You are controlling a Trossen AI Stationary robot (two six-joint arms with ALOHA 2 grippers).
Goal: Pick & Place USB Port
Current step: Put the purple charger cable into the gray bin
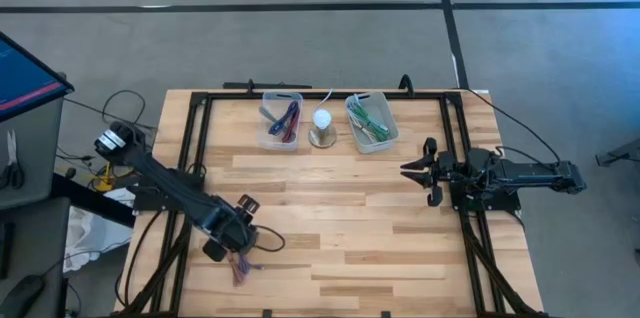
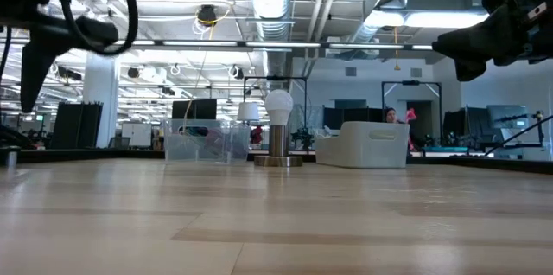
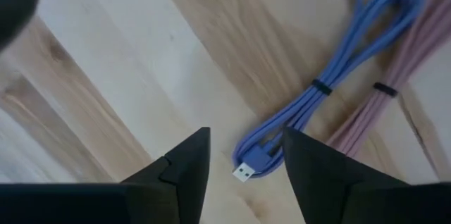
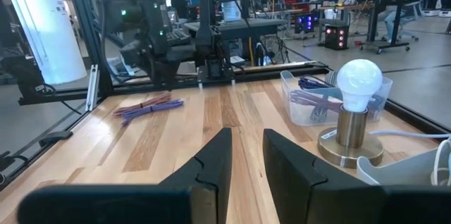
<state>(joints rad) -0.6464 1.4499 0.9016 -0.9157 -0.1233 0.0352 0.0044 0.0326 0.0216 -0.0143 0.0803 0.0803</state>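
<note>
A bundled blue USB cable (image 3: 331, 76) lies on the wooden table beside a pink bundled cable (image 3: 394, 83). Both show as a small bunch near the table's near left in the high view (image 1: 240, 270) and in the right wrist view (image 4: 148, 108). My left gripper (image 3: 243, 146) is open and points down over the blue cable. Its fingers stand on either side of the cable's silver plug (image 3: 243, 172); I see no touch. In the high view it sits just above the bunch (image 1: 238, 250). My right gripper (image 4: 246, 146) is open and empty at the table's right side (image 1: 415, 173).
At the table's far edge stand a clear bin with blue and red cables (image 1: 281, 121), a white bulb on a round base (image 1: 322, 128), and a grey-white bin with green cables (image 1: 371, 123). A black frame (image 1: 195, 138) borders the table. Bare wood lies between the arms.
</note>
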